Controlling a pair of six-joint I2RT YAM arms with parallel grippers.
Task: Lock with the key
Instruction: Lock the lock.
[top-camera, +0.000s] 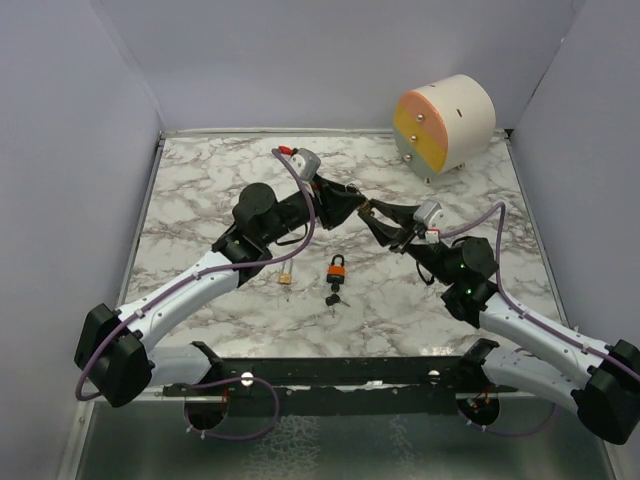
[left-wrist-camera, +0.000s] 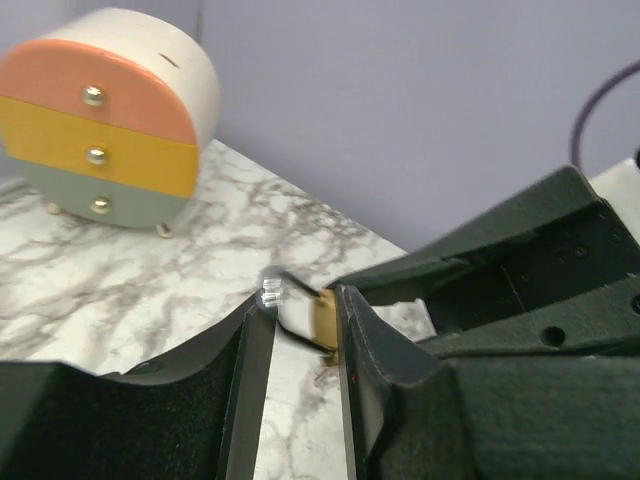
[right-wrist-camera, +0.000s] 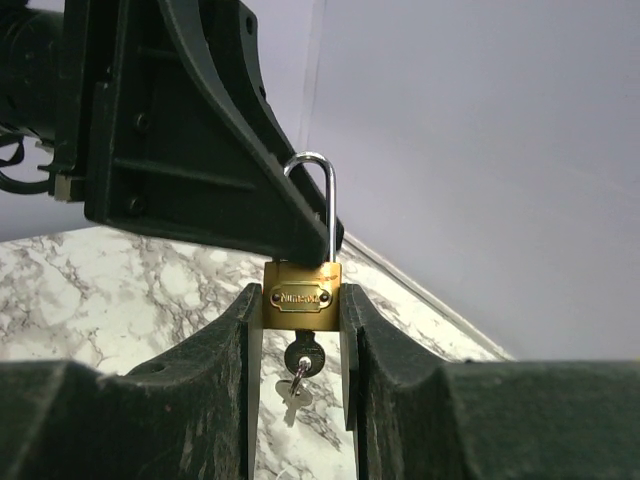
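From above, the left gripper (top-camera: 352, 206) and the right gripper (top-camera: 380, 214) are seen tip to tip over the table (top-camera: 200, 200), left of the drawer box (top-camera: 445, 125) and nearer the arm bases. An orange padlock (top-camera: 338, 268) is laid farther still from the box.

In the left wrist view, a brass padlock (left-wrist-camera: 326, 320) is seen between partly parted jaws, with the drawer box behind to the left. Whether it is gripped cannot be told.

In the right wrist view, the brass padlock is clamped by the right fingers (right-wrist-camera: 250, 330). Its shackle (right-wrist-camera: 331, 215) is pointed up against the left gripper, and a key (right-wrist-camera: 303, 357) is inserted below.
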